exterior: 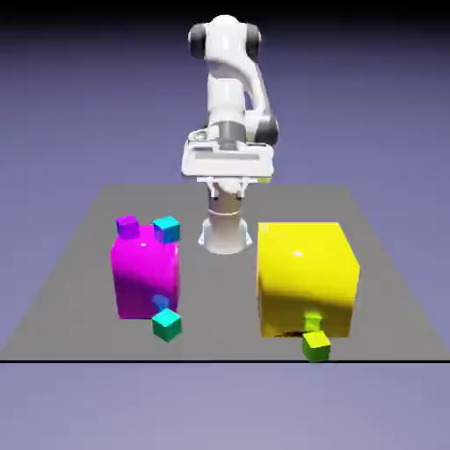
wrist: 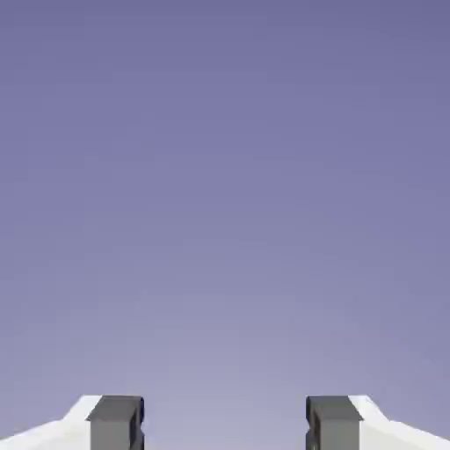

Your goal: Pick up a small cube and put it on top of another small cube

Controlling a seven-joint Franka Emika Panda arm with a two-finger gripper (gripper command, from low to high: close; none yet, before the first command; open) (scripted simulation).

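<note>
The tiny dark teal-green cube [exterior: 166, 324] lies on the grey table [exterior: 79, 264] near its front edge, just in front of the big magenta block [exterior: 145, 272]. At the foot of the huge yellow block [exterior: 308, 277], the tiny lime-green cube [exterior: 315, 345] sits by the table's front edge. My gripper [exterior: 227, 183] hangs high near the robot's base, far behind both cubes. The hand view shows the gripper [wrist: 224, 426] open, its grey fingertips [wrist: 116, 422] wide apart with only backdrop between them; no cube shows there.
A cyan-blue small cube [exterior: 166, 229] and a purple small cube [exterior: 127, 227] rest on top of the magenta block. The magenta and yellow blocks stand side by side with a gap of table between them.
</note>
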